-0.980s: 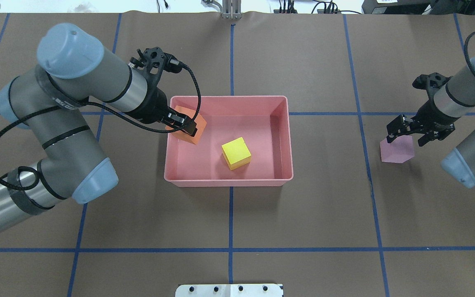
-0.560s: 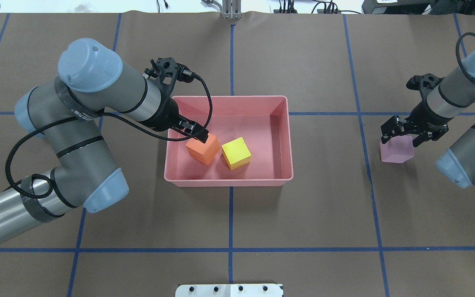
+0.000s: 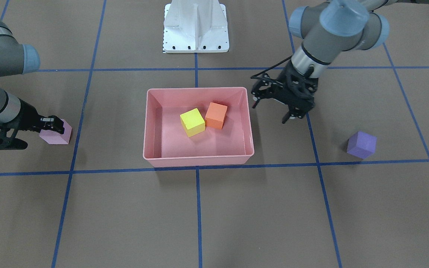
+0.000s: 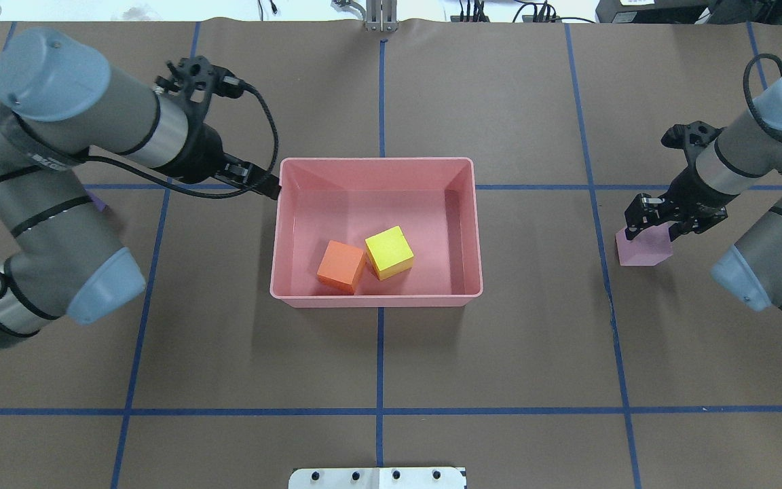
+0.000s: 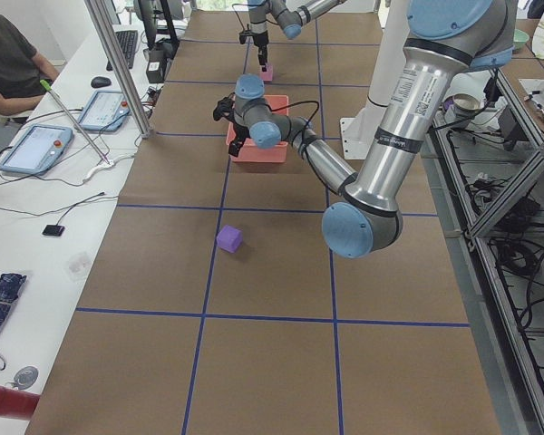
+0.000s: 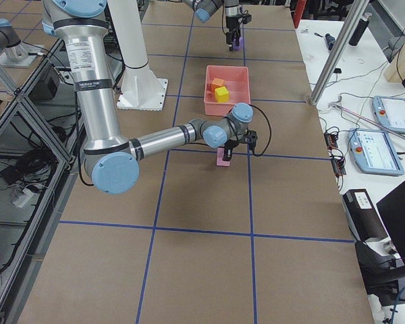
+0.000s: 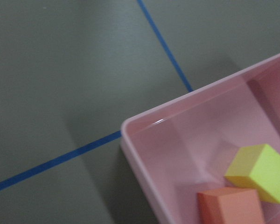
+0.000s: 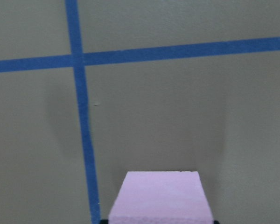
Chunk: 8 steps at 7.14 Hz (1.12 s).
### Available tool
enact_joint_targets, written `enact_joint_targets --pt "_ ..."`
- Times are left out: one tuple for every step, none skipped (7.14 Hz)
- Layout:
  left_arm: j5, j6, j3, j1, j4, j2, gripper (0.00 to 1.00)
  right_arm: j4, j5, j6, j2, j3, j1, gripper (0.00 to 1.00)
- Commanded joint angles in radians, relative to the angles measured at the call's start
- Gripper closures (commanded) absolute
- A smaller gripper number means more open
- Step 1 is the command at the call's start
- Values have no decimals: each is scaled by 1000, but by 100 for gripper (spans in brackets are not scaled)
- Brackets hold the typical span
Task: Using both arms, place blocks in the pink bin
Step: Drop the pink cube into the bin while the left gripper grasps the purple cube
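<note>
Pale-pink block (image 4: 643, 250) is your step in hand. It sits flat on the table (image 4: 499, 353), well off to the robot's right of the pink bin (image 4: 377, 161). The R gripper (image 4: 650, 231) is down over it w/ fingers against two opposite faces, so it looks clamped on. Before you lift, check the pinch is square on flat faces, not across a corner, or the cube may twist out. Go straight up first, enough to clear the rolled rim, then carry across & lower over bare floor in the bin's right half. Yellow block (image 4: 389, 252) & orange block (image 4: 341, 266) sit touching each other on the robot-side half, so drop clear of them. Release low, don't toss. L gripper (image 3: 270, 112) hangs empty, fingers apart, just outside the bin's left wall. Send it for the purple block (image 3: 361, 144), lying on the table well out on the robot's left. Looks-wise the pale one is a small matte cube w/ crisp edges and plain pastel colour, same size as the others, prob light & easy to nudge.
</note>
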Motion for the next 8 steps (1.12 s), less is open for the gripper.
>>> enact_joint_targets --pt "-2 347 80 -137 -11 137 0 -15 7 30 61 53 3 100" --pt "-2 478 164 -187 -46 160 0 -17 8 112 130 54 3 100" --pt "-8 546 244 -250 -116 178 0 -18 8 209 209 53 0 100" --pt "-14 524 316 -248 -155 183 0 -35 7 312 294 50 -12 100" --pt "-16 457 327 -242 -157 173 0 -50 2 364 360 48 -44 100" --pt "-19 427 326 -242 -157 172 0 -52 -27 436 412 37 -98 100" --pt "-84 349 326 -240 -157 163 0 -50 -126 495 460 19 -154 100" --pt "-114 312 329 -239 -157 148 0 -47 -168 513 497 -22 -196 100"
